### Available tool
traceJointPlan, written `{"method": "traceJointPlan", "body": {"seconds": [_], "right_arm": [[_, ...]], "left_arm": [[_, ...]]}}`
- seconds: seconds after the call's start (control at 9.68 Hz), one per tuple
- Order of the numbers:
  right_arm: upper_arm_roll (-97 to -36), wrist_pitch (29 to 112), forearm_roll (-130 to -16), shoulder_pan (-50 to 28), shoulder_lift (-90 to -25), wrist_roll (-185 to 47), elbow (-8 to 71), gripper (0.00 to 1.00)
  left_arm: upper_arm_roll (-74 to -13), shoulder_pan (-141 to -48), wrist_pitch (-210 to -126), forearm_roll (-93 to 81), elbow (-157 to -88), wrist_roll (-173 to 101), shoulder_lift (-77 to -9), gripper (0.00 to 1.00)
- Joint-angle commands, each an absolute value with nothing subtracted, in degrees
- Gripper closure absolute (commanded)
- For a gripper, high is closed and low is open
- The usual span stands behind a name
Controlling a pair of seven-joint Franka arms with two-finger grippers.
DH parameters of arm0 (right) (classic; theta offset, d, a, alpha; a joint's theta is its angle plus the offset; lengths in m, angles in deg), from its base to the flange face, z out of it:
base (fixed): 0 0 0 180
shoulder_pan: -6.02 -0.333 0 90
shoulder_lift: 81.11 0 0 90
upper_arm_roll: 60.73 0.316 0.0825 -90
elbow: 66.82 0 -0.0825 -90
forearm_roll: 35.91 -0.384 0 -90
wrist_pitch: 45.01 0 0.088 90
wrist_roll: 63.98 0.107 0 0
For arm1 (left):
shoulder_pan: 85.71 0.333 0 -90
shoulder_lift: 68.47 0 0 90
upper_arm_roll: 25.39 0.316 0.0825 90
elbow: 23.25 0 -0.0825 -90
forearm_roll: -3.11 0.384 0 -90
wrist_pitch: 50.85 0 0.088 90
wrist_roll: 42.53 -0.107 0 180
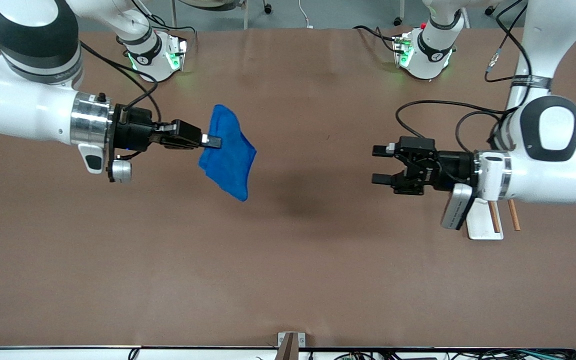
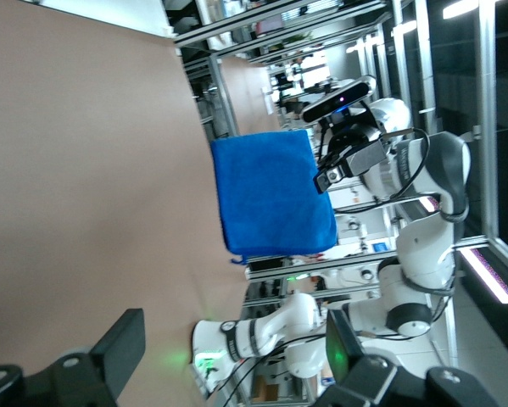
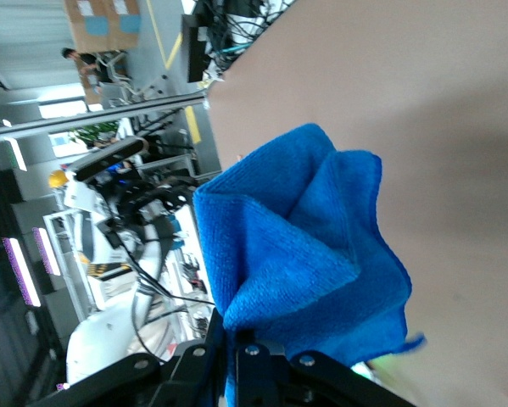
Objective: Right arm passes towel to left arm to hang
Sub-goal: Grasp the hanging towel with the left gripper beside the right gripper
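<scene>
Towel [image 3: 304,254] folds show only from right wrist.

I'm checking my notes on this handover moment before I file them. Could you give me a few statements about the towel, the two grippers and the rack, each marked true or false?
1. The right gripper is shut on the towel, holding it up off the table. True.
2. The left gripper already grips the towel too. False: its fingers are open and it is well apart from the towel, over bare table.
3. The towel is draped over the rack's wooden rods. False: it hangs from the right gripper; the rods are bare.
4. The rack's white base lies at the left arm's end of the table, partly hidden under that arm. True.
</scene>
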State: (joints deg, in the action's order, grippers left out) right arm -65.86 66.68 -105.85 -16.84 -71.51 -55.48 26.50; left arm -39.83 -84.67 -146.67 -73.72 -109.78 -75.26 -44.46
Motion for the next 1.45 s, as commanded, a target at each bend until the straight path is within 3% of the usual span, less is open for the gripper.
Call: {"method": "traceJointPlan", "body": {"seconds": [0.0, 0.62, 1.03, 1.34], "right_arm": [[-66.36, 72.99, -113.57, -21.3, -70.04, -53.88, 25.47, 1.0], [-66.36, 83.12, -131.69, -28.34, -68.89, -53.96, 25.38, 1.0], [-66.36, 83.84, -131.98, -29.14, -68.02, -53.87, 24.33, 1.0], [-66.36, 86.12, -131.98, -30.1, -66.35, -53.79, 22.57, 1.0]], "left_arm": [[-39.81, -86.23, -148.14, -80.27, -112.72, -77.24, -43.52, 0.15], [-39.9, -89.05, -150.69, -90.13, -114.47, -77.33, -39.03, 0.18], [-40.69, -90.37, -150.34, -92.52, -115.27, -77.68, -39.12, 0.29], [-40.69, -91.06, -150.34, -92.87, -115.09, -77.77, -39.03, 0.3]]}}
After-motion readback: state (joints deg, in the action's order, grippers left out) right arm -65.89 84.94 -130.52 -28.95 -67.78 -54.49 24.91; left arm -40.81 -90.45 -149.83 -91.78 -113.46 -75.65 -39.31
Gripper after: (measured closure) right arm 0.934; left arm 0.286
